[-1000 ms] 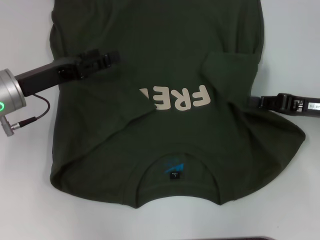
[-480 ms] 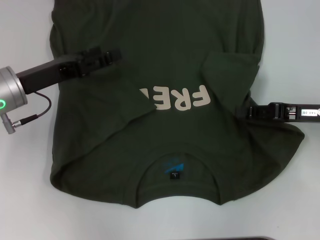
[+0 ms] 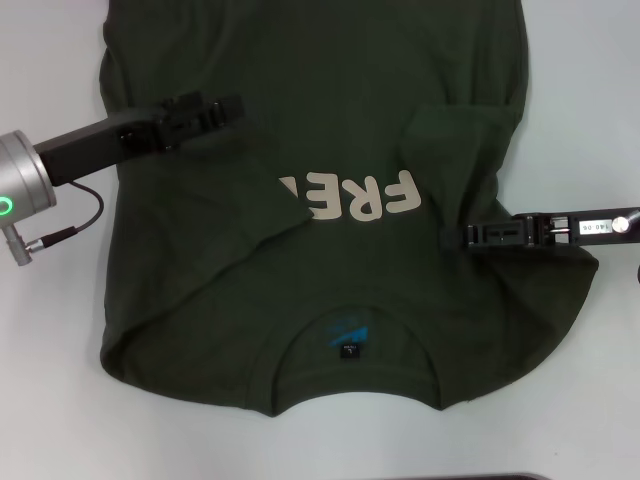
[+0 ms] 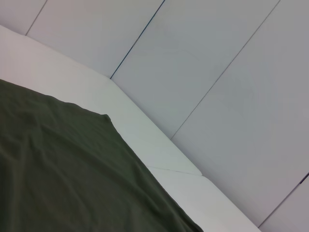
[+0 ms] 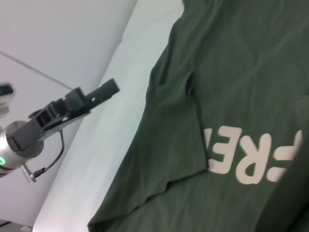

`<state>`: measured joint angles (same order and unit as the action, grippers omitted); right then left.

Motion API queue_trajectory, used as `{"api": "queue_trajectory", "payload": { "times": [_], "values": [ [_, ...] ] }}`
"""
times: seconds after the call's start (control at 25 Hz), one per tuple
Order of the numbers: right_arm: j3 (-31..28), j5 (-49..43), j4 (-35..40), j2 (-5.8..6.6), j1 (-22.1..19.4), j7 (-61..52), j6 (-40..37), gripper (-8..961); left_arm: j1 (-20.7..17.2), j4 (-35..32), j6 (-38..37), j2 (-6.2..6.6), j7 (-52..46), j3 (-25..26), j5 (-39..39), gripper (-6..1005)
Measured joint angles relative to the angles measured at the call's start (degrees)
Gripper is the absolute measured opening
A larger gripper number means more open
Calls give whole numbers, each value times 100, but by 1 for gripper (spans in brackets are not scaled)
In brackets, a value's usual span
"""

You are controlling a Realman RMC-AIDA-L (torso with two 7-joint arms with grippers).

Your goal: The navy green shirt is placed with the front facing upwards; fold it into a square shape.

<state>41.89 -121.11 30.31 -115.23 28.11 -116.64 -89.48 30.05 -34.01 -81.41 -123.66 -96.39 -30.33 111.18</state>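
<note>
Shirt: the navy green shirt (image 3: 330,130), a large dark olive cotton T-shirt with a cream "FREE!" chest print (image 3: 365,197), lies face up on the white table (image 3: 50,400), collar and small blue-and-black neck label (image 3: 347,336) toward the robot.
Lie of the cloth: both sleeves are turned inward over the body; the fold on the robot's left covers the end of the print, so only part of it reads.
Left gripper: the black left gripper (image 3: 222,108) hovers over the shirt's left part, above the folded sleeve; I cannot tell how far its fingers are apart, but it has no cloth.
Right gripper: the black right gripper (image 3: 462,236) reaches in from the right edge, low over the cloth just below the print; its opening cannot be told either.
Handling: soft, light, limp cotton, likely to sag and wrinkle when lifted, not slippery or fragile.
Where to grip: I judge a pinch on a doubled edge or hem, both arms lifting level, holds best.
</note>
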Motion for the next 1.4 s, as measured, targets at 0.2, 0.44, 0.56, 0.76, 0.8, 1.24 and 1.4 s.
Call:
{"api": "queue_trajectory", "payload": {
  "times": [0.2,0.44,0.56,0.76,0.8,1.24,1.4],
  "values": [
    [-16,16,14,1,28,-34,-30,632,1,0,-1,0,2,0,0,876],
    [-122,82,71,-6,7,87,-292,637,-4,0,-19,0,9,1,0,877],
    [-104,78,71,-14,38,78,-338,640,-6,0,-27,0,12,1,0,877],
    [-46,31,39,-32,109,37,-340,643,-16,-1,-36,0,27,1,0,878],
    [-49,22,40,-36,115,36,-358,644,-18,-1,-39,0,28,1,0,878],
    [-664,86,71,117,-251,138,-407,652,-52,1,-44,0,39,-12,0,880],
    [-905,90,72,221,-493,147,-449,655,-50,6,-81,0,42,-24,0,881]
  ]
}}
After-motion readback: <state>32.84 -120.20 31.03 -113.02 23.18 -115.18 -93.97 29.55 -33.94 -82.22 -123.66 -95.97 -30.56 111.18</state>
